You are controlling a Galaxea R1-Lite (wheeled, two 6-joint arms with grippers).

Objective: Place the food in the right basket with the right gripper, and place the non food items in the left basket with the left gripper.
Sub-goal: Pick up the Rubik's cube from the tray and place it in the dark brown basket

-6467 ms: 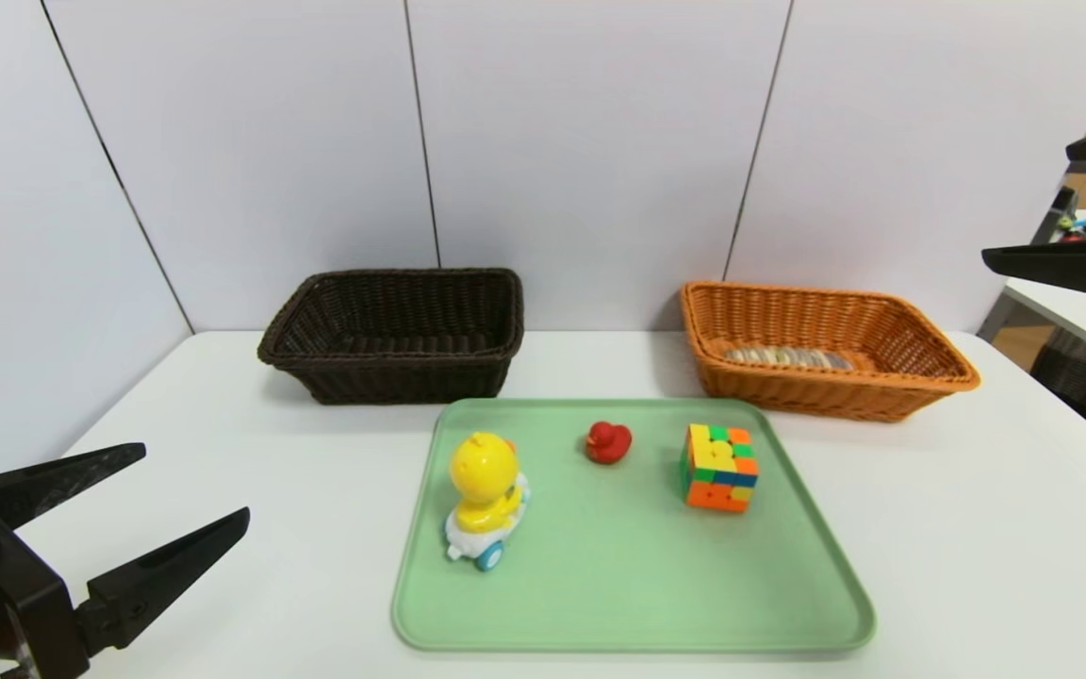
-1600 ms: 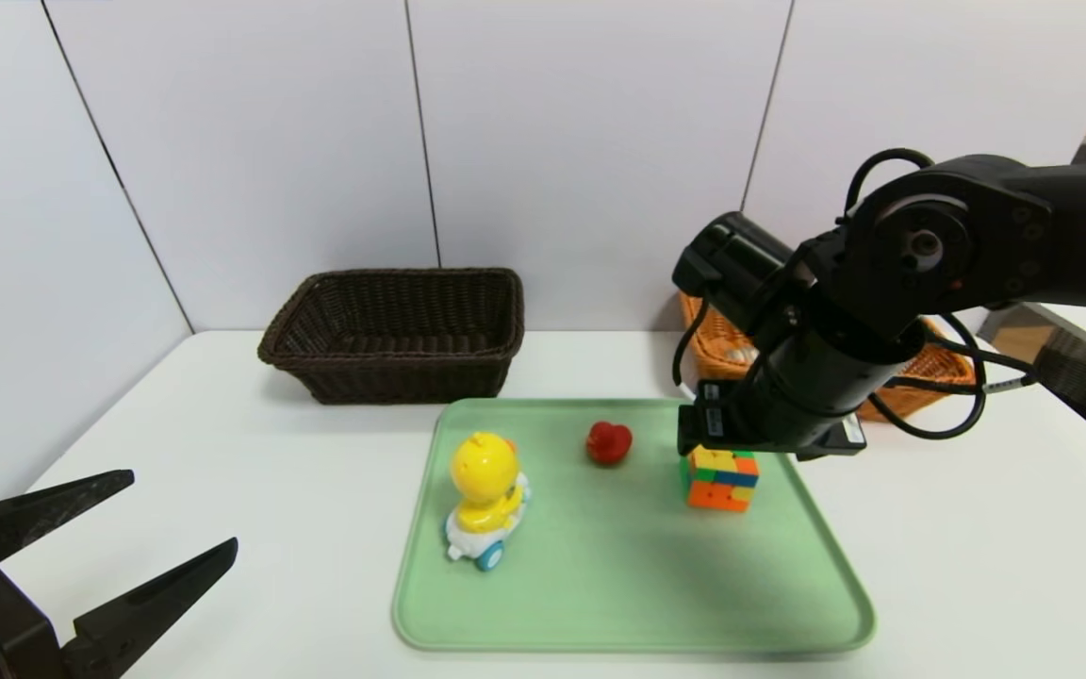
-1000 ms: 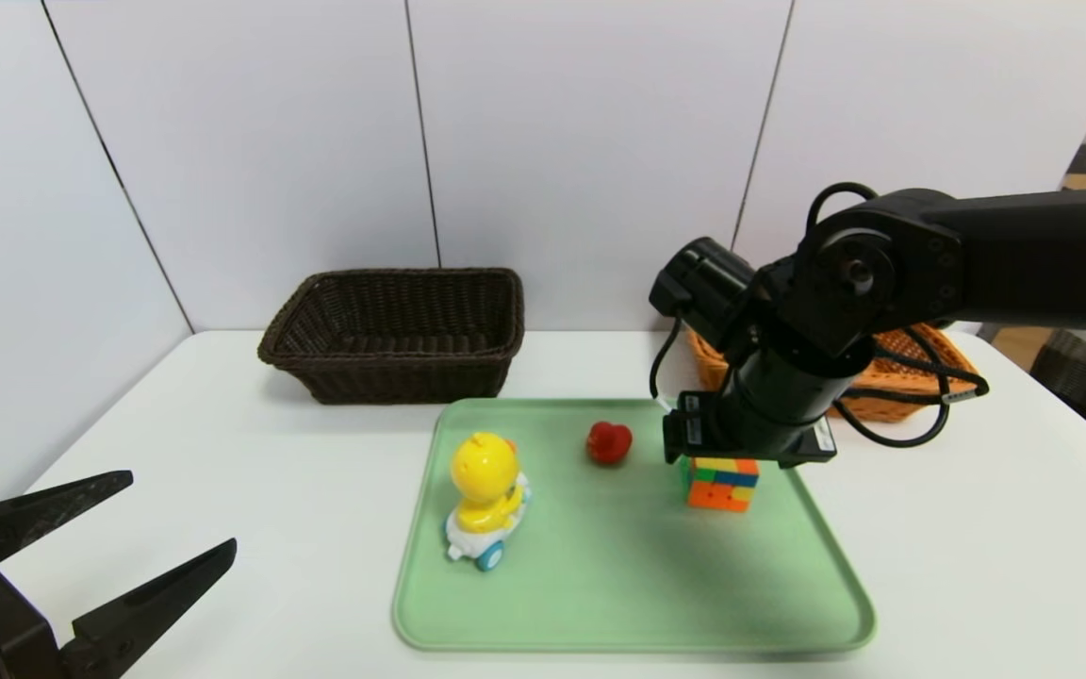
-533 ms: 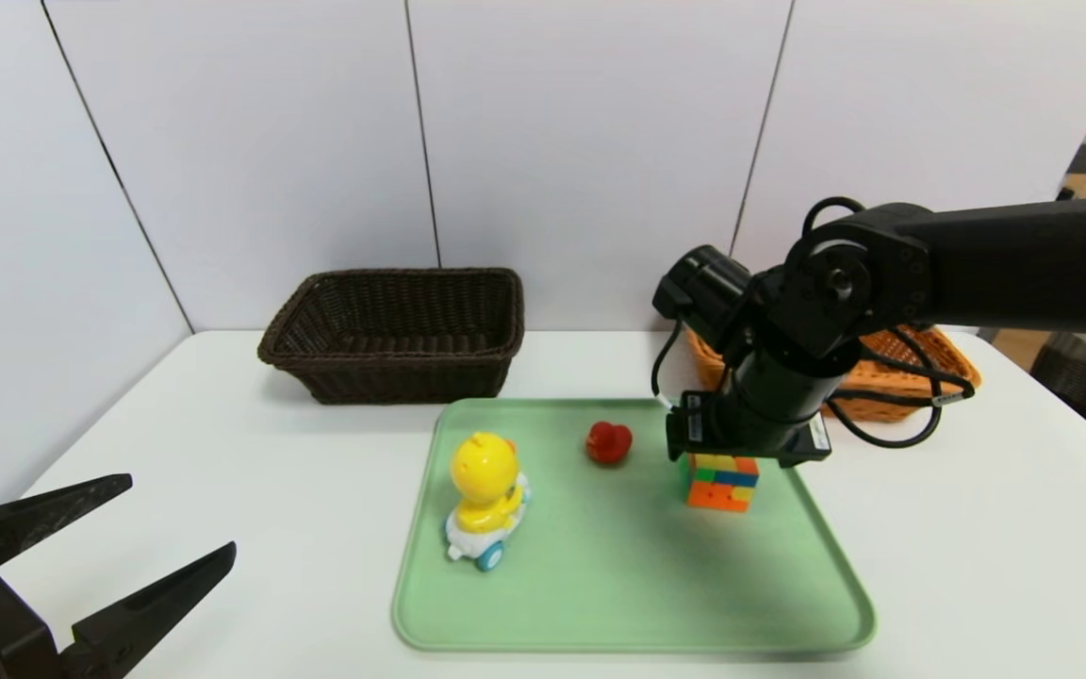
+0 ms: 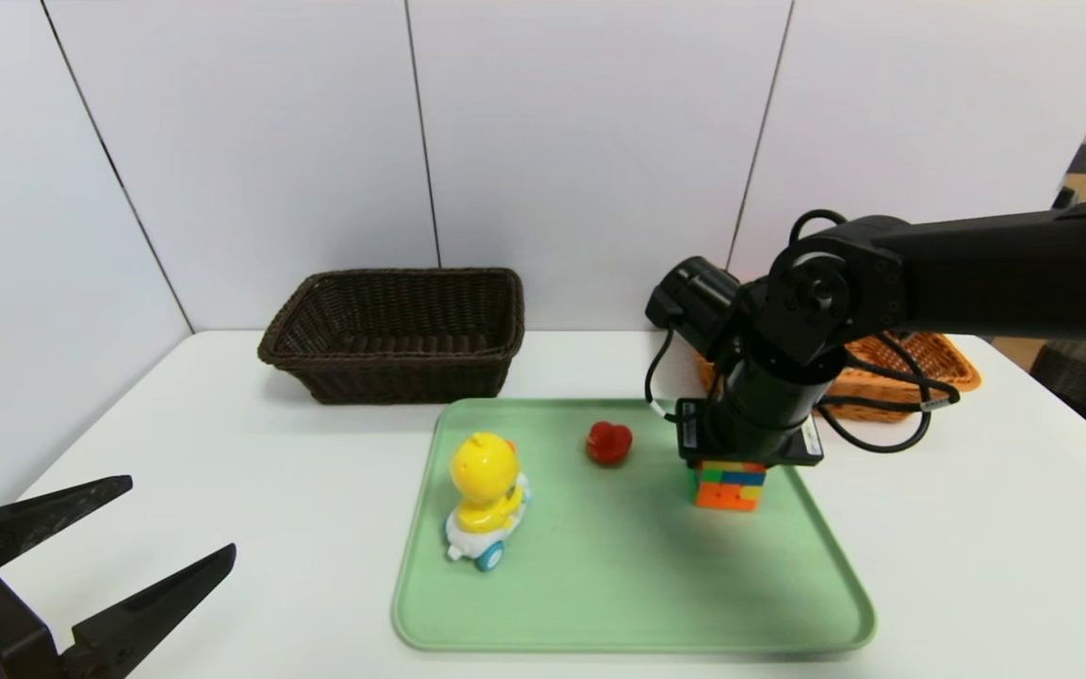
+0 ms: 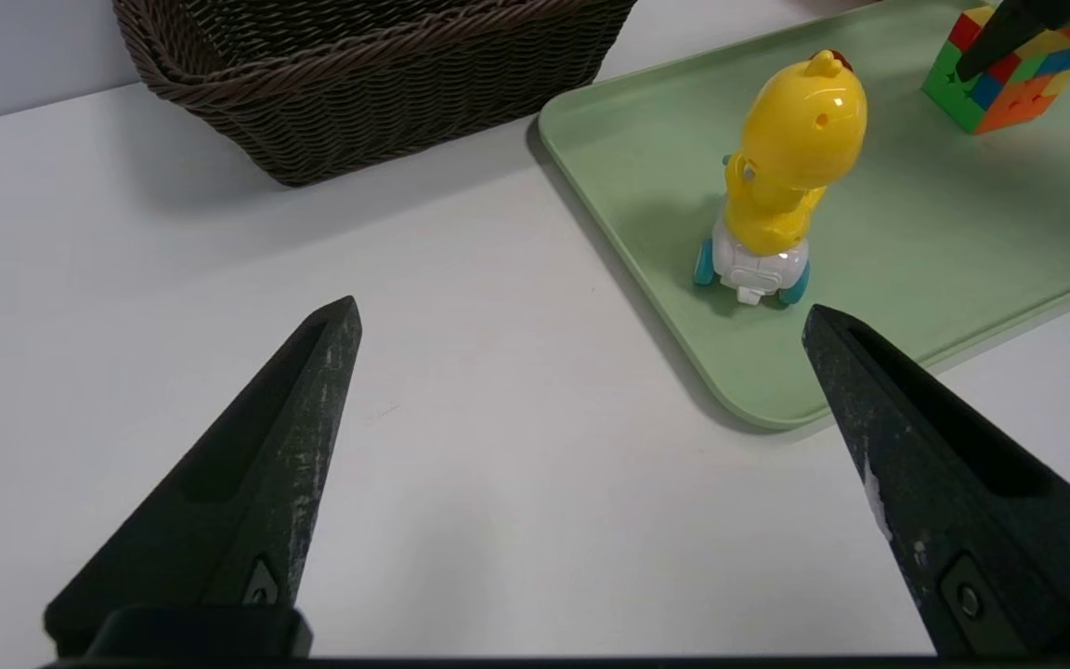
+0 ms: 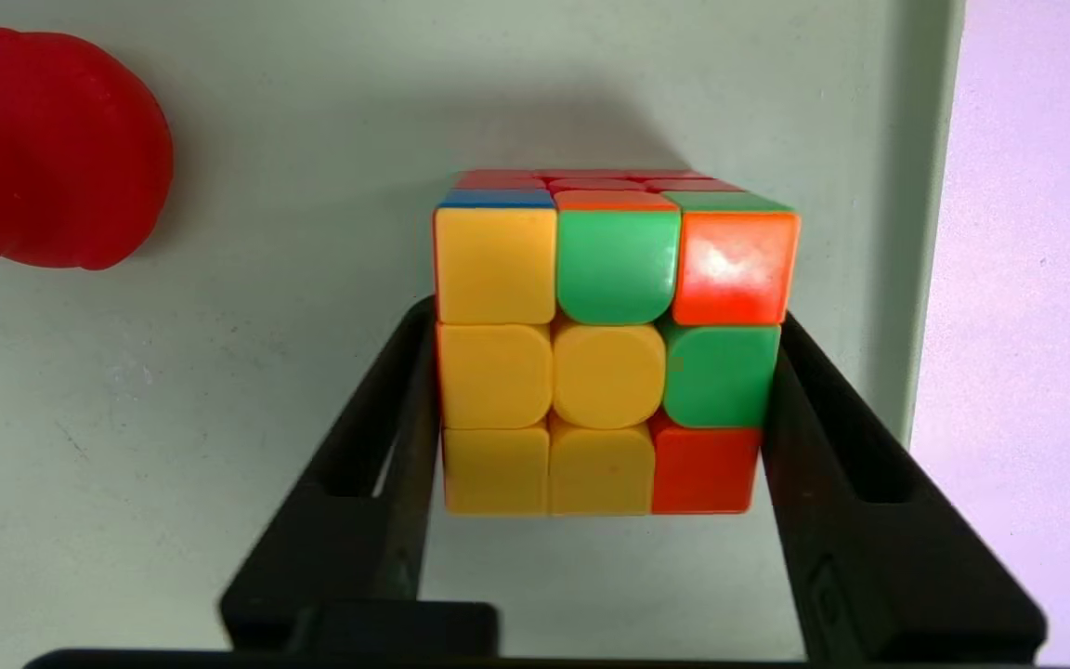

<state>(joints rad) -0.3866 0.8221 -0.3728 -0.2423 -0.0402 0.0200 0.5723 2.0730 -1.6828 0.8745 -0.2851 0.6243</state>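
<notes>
The multicoloured puzzle cube (image 5: 727, 488) stands on the right side of the green tray (image 5: 618, 585). My right gripper (image 7: 605, 321) has come down over it, and both fingers press against the cube's (image 7: 605, 362) opposite sides. The small red rubber duck (image 5: 608, 441) sits just left of the cube. The yellow duck toy (image 5: 485, 495) on its white wheeled base stands at the tray's left. My left gripper (image 5: 180, 517) hangs open low over the table's near left, nothing in it. The food is hidden from view.
The dark brown left basket (image 5: 392, 372) sits at the back, left of the tray. The orange right basket (image 5: 953, 375) is at the back right, mostly covered by my right arm. White wall panels close the back and left.
My right arm has sunk lower over the cube and its fingers have closed in against the cube's sides. The left gripper and both ducks have not moved.
</notes>
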